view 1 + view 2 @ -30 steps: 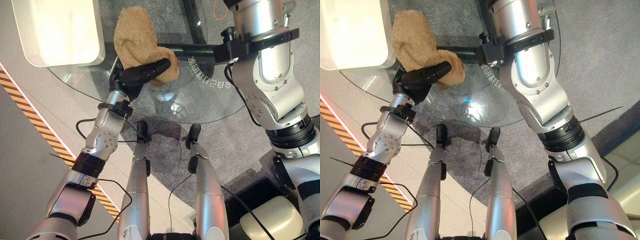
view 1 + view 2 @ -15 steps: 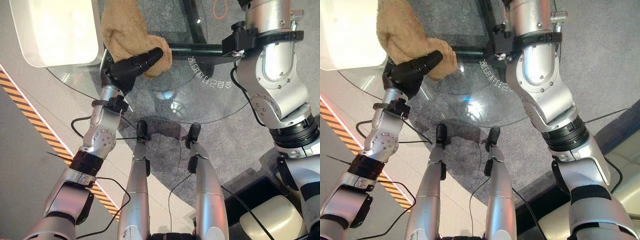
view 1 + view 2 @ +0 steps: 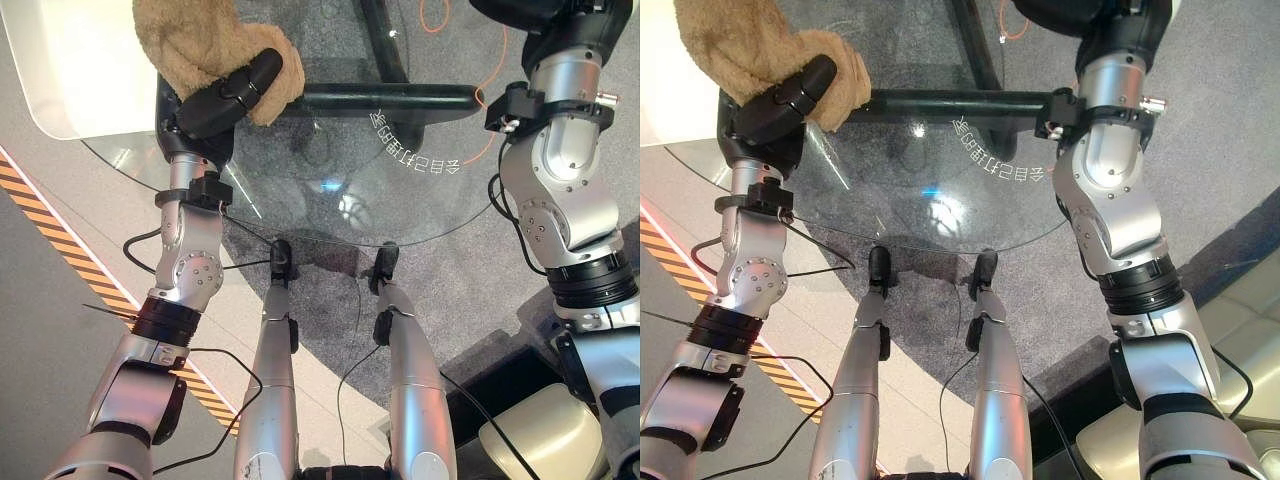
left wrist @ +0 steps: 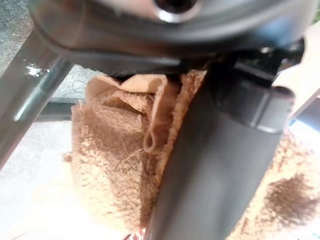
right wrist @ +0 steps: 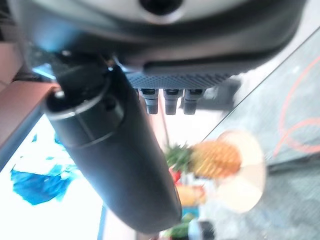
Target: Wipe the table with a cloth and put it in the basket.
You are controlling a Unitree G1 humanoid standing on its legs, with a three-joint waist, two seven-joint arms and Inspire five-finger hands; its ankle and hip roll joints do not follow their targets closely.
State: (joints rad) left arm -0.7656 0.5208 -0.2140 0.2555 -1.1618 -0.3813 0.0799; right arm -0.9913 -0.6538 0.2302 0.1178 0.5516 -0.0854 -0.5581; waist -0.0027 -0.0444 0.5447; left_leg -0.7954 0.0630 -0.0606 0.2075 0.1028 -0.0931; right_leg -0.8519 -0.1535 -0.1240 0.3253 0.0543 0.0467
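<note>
While the glass table (image 3: 300, 190) has the white basket at its left, you look to be mid-carry: your left hand (image 3: 222, 98) is clenched on the tan cloth (image 3: 195, 45) at the far left edge; right hand (image 5: 115, 145), empty, but whether open or closed I cannot tell. Next, bring the cloth over the white basket.

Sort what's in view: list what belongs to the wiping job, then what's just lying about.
Belongs to the job:
- tan cloth, held in the left hand
- round glass table
- white basket at the table's left

Lying about:
- pineapple
- orange cable on the floor
</note>
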